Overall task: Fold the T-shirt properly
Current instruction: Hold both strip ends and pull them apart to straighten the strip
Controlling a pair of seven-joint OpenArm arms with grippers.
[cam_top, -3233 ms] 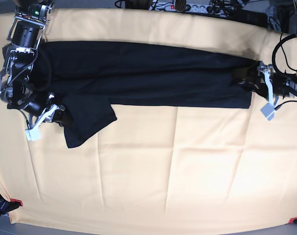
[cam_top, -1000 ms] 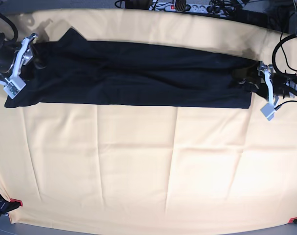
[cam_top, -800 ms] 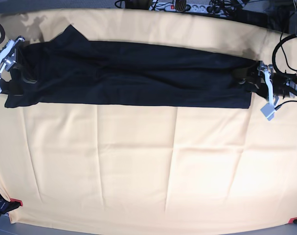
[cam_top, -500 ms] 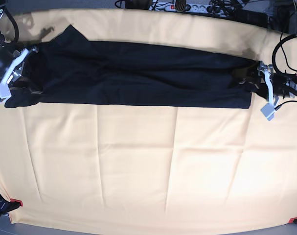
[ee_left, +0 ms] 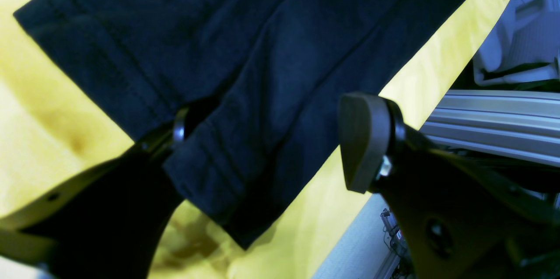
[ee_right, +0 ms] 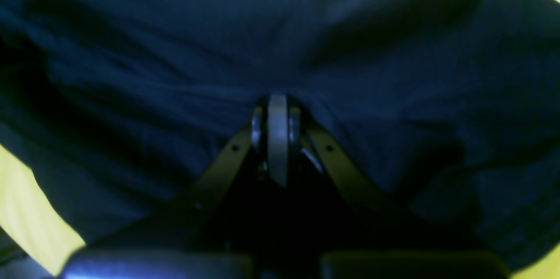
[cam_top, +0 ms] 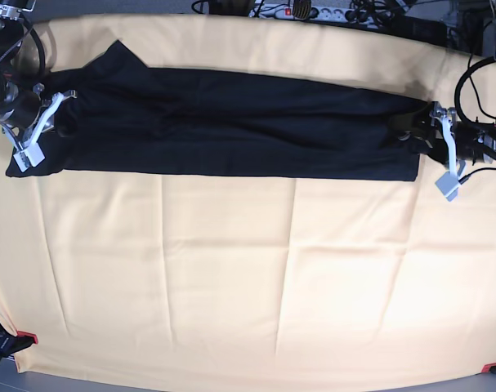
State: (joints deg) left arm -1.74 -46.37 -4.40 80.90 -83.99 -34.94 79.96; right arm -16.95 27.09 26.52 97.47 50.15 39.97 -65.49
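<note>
The black T-shirt lies as a long folded strip across the far part of the table. At its left end in the base view, my right gripper is shut on the T-shirt. The right wrist view shows the closed fingertips with folds of the dark cloth gathering at them. At the strip's right end my left gripper stands open around the hem corner. The left wrist view has one finger tucked against the hem, and the other pad clear of it over the yellow cover.
A creased orange-yellow cover is spread over the whole table. A power strip and cables run along the far edge. Red clips hold the cover at the near corners. More cables hang by the right-hand arm.
The sleeve that hung below the strip is now folded in. My right gripper has swung back onto the strip's left end and shut on the cloth. The left arm has not moved.
</note>
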